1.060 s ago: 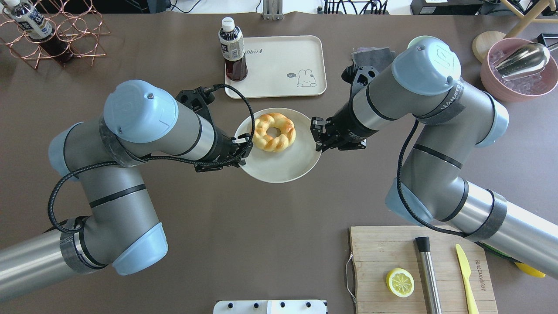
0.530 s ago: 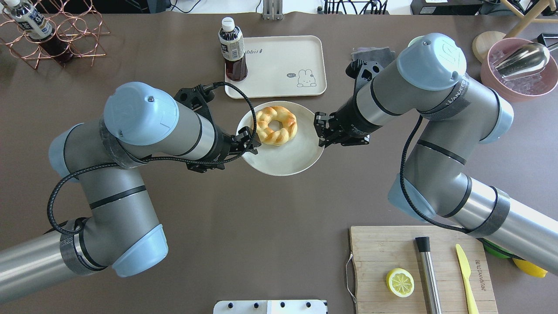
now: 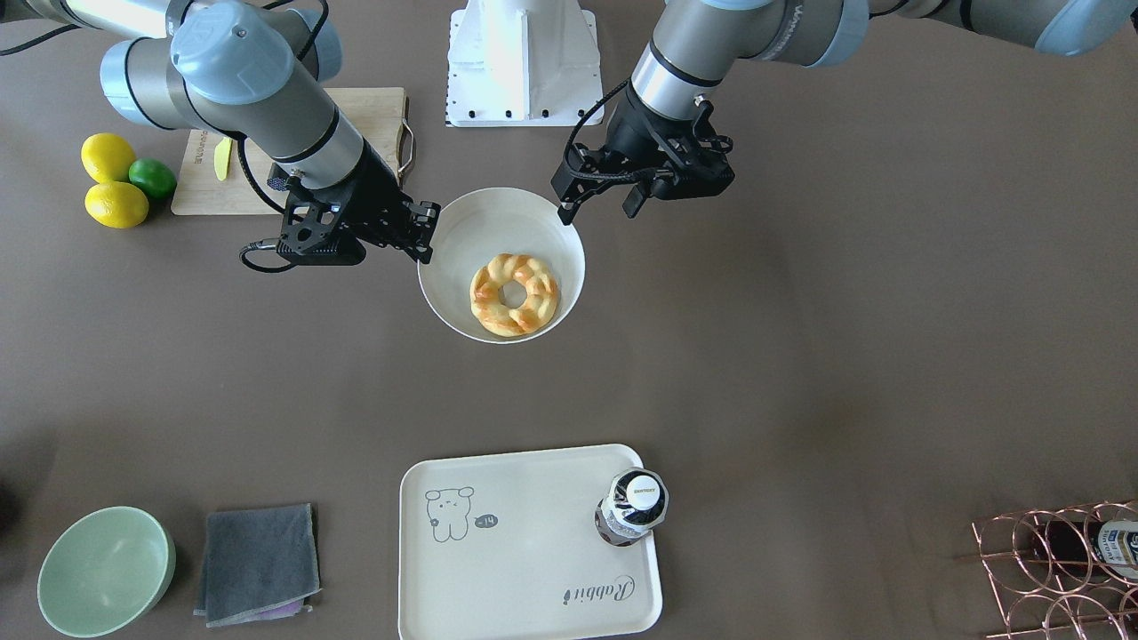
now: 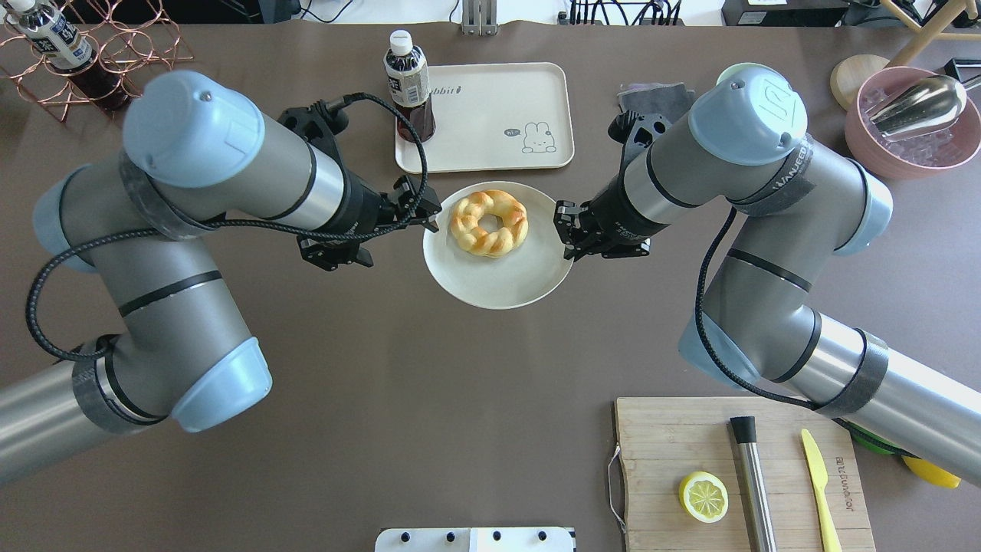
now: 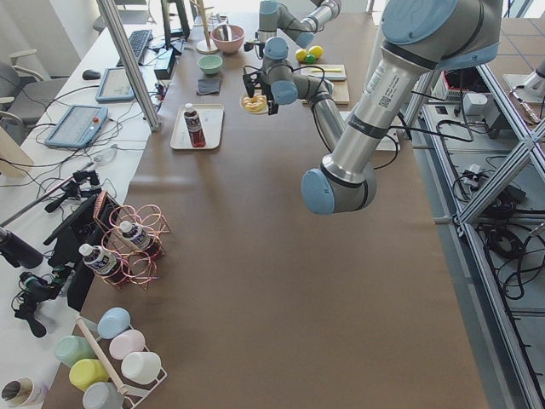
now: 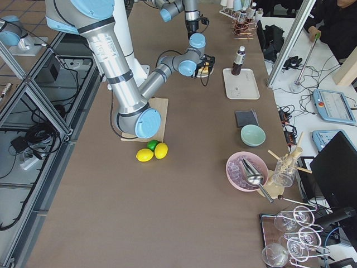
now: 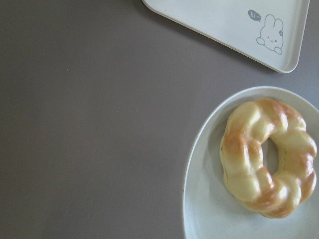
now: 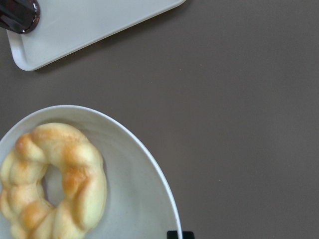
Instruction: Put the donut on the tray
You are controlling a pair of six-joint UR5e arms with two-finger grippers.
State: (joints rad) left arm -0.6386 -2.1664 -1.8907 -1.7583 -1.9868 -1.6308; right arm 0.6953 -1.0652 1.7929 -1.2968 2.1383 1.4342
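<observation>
The golden braided donut [image 4: 498, 239] lies on a white plate [image 4: 498, 282], just in front of the cream tray [image 4: 490, 107] with the rabbit drawing. My right gripper [image 4: 569, 232] is shut on the plate's right rim; both fingertips show at the rim in the right wrist view. My left gripper [image 4: 425, 211] is open and empty, just off the plate's left rim. The front view shows the donut [image 3: 487, 298], plate [image 3: 498, 222], tray [image 3: 533, 551], right gripper [image 3: 427, 236] and left gripper [image 3: 594, 210]. The left wrist view shows the donut [image 7: 244, 159] and the tray corner [image 7: 234, 25].
A dark drink bottle [image 4: 408, 84] stands on the tray's left end. A grey cloth [image 4: 655, 96] lies right of the tray. A wooden cutting board [image 4: 667, 460] with a lemon half [image 4: 703, 497] is at the front right. A pink bowl [image 4: 908, 146] sits far right, and a copper wire rack [image 4: 130, 61] far left.
The plate with the donut has moved a little toward the tray. My left gripper has come off the plate's left rim and drawn back to the left and farther from me. The right gripper still holds the rim.
</observation>
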